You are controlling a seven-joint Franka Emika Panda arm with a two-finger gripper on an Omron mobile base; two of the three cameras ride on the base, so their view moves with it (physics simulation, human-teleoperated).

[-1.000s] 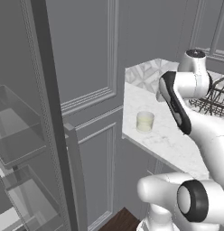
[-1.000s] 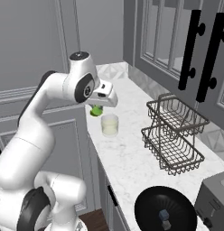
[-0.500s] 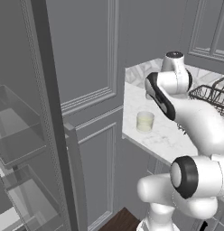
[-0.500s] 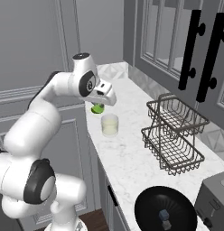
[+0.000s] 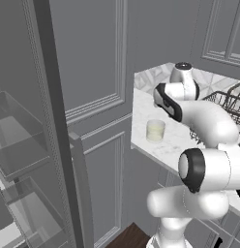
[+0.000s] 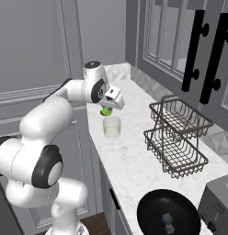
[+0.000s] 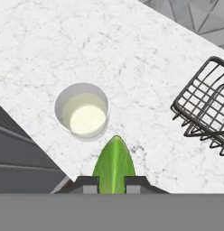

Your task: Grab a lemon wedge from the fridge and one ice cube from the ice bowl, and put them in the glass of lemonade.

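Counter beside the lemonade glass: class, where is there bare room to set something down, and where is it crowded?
Bare marble lies between the glass of lemonade and the black ice bowl, left of the wire baskets. The back corner is also free. The far end is crowded: baskets, bowl and toaster.

Compared with 1.0 s ago, the arm folds in closer over the counter edge: in the left base view its upper links now rise a little farther left than before. In the right base view the gripper [image 6: 106,110] sits slightly nearer the glass of lemonade [image 6: 111,127] than before, just above its rim, with the lemon wedge [image 6: 106,111] clamped between the fingers throughout. The base views are framed as before.
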